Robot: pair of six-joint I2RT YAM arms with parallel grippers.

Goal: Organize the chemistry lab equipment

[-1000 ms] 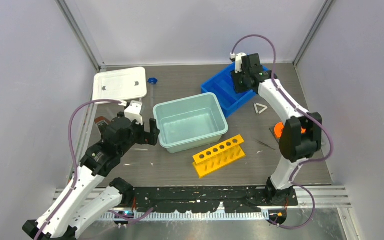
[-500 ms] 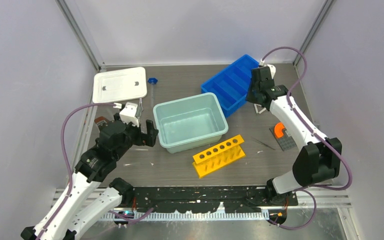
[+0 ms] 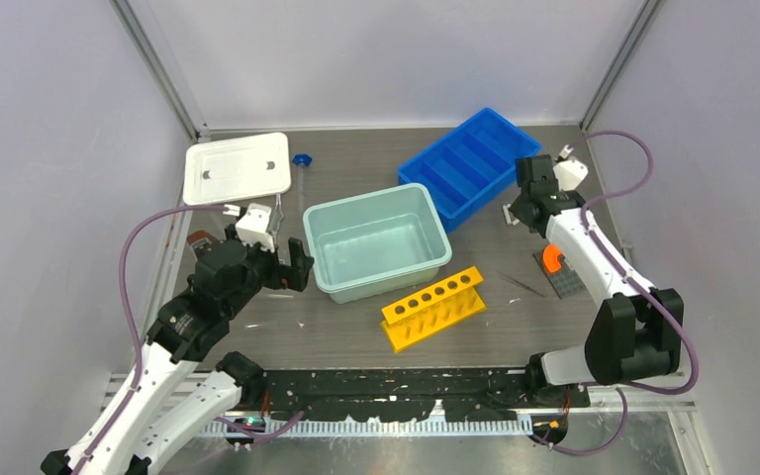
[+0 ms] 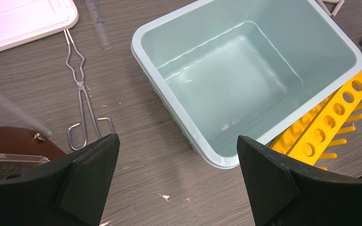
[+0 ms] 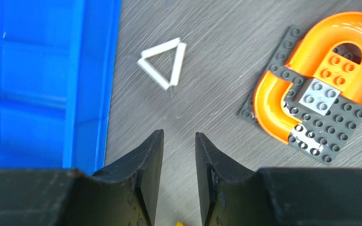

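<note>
At the left of the desk (image 3: pixel 346 332), a white lid (image 3: pixel 237 168) lies flat. Just beside its near edge lie the metal tongs (image 4: pixel 81 94), and the clear tube (image 4: pixel 98 23) with its blue cap (image 3: pixel 302 159) lies at the lid's right corner. The left fingers (image 4: pixel 92 169) are spread wide and grip nothing, hovering just left of the pale teal tub (image 3: pixel 329 259). A yellow rack (image 3: pixel 433 308) lies near the tub's front. A blue divided tray (image 3: pixel 470 163) sits behind and right of the tub. The wire triangle (image 5: pixel 162 62) lies on the desk just beside the tray's right wall. The right fingers (image 5: pixel 146 165) stand a narrow gap apart above the desk, near the triangle, gripping nothing. An orange and grey brick plate (image 5: pixel 320 99) lies further right.
</note>
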